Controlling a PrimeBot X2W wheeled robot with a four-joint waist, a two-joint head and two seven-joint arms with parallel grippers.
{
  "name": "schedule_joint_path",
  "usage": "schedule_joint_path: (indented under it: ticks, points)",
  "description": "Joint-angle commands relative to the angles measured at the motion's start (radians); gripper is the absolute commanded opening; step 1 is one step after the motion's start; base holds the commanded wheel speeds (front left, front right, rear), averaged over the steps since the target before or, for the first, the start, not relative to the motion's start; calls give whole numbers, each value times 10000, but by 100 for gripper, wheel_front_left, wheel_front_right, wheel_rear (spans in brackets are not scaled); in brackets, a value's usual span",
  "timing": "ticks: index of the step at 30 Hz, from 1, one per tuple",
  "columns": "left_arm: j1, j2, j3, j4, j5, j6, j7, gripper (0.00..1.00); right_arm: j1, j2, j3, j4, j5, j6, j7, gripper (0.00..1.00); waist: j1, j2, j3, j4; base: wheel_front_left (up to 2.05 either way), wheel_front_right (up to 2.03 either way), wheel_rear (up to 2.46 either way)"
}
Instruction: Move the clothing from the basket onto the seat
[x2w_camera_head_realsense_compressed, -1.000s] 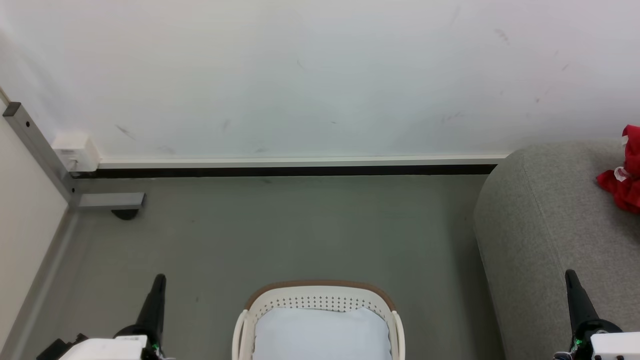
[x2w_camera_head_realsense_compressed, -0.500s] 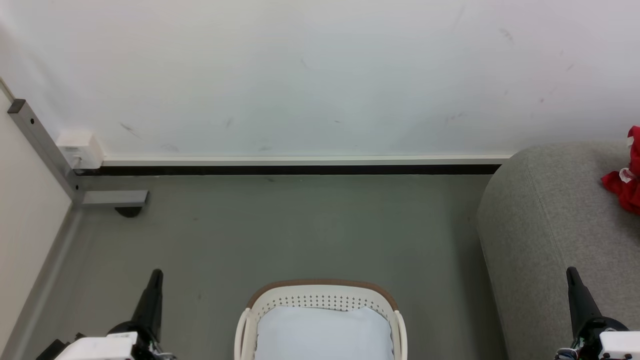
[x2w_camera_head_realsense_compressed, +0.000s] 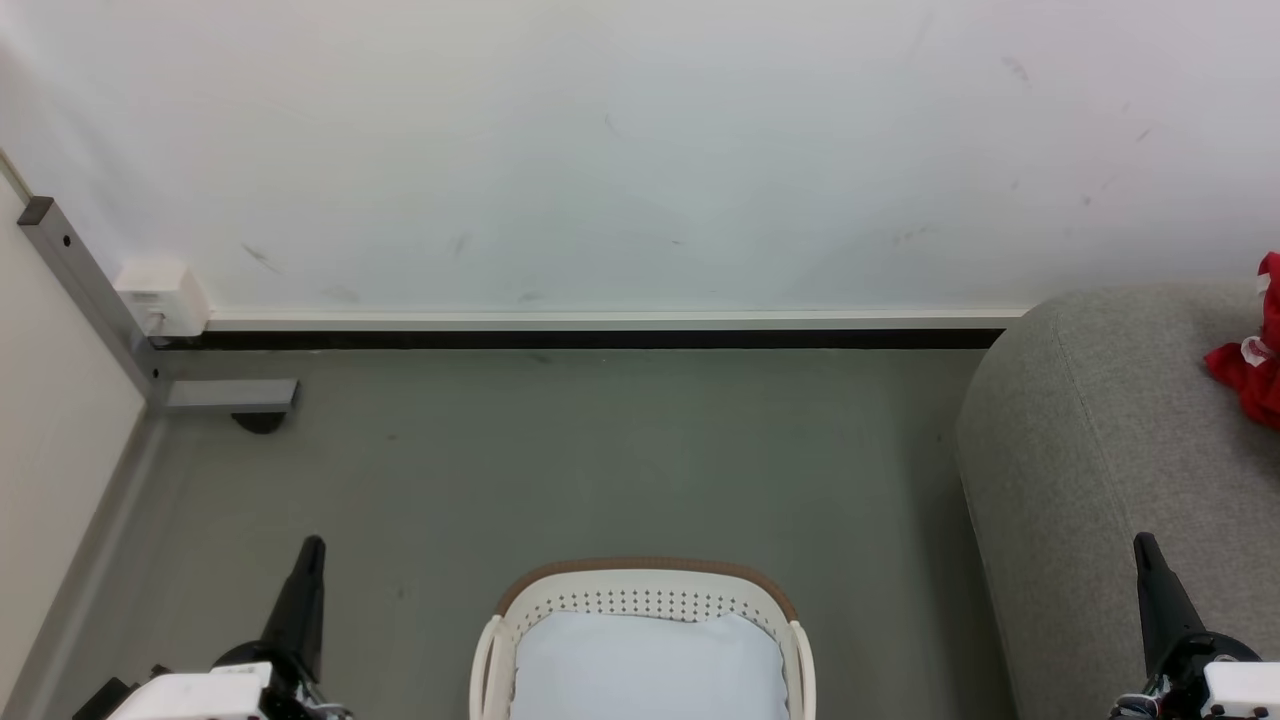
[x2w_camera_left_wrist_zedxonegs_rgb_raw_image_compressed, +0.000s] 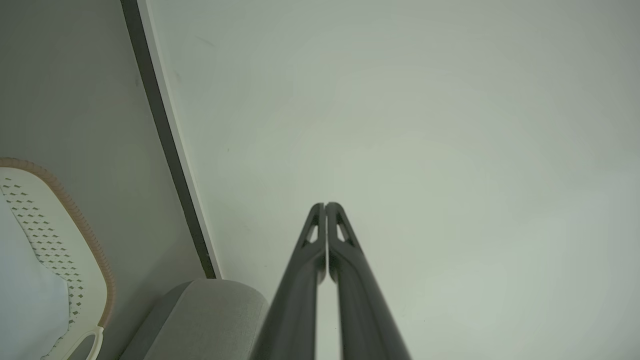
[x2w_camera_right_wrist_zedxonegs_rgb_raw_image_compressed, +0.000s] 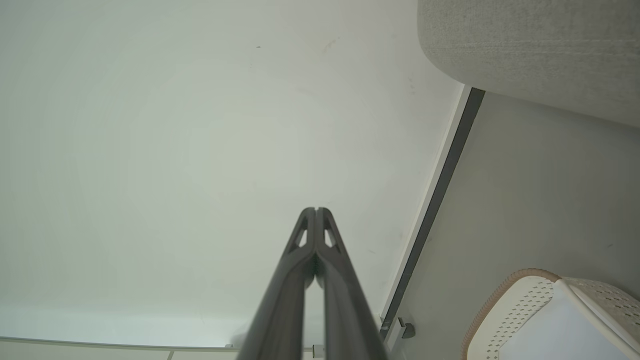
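Your clothing (x2w_camera_head_realsense_compressed: 1256, 374) lies on the seat (x2w_camera_head_realsense_compressed: 1100, 450) at three o'clock; basket (x2w_camera_head_realsense_compressed: 640, 569) at six; left gripper (x2w_camera_head_realsense_compressed: 313, 545) and right gripper (x2w_camera_head_realsense_compressed: 1143, 543) closed, empty.

The clothing (x2w_camera_head_realsense_compressed: 1252, 375) lies on the seat (x2w_camera_head_realsense_compressed: 1090, 450), right of the basket (x2w_camera_head_realsense_compressed: 645, 600); a cloth (x2w_camera_head_realsense_compressed: 645, 665) lies in the basket.

Bare grey floor (x2w_camera_head_realsense_compressed: 600, 460) lies open across the frame's centre, hemmed by the wall (x2w_camera_head_realsense_compressed: 600, 150) above, the seat (x2w_camera_head_realsense_compressed: 1090, 450) at right, the basket (x2w_camera_head_realsense_compressed: 645, 567) at bottom centre and a metal post (x2w_camera_head_realsense_compressed: 85, 292) at left.
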Motion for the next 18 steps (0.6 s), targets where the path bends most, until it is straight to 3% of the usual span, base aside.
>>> schedule_joint_path:
  ticks: [1,18]
  points:
    - [-90,19,20,-30,-132,-48,40,0,-124,-80,-41,-53,6,-21,43,0,0,0,0,-1,0,0,0]
    - [-90,19,19,-32,-133,-48,38,0,-124,-79,-39,-52,6,-21,43,0,0,0,0,-1,0,0,0]
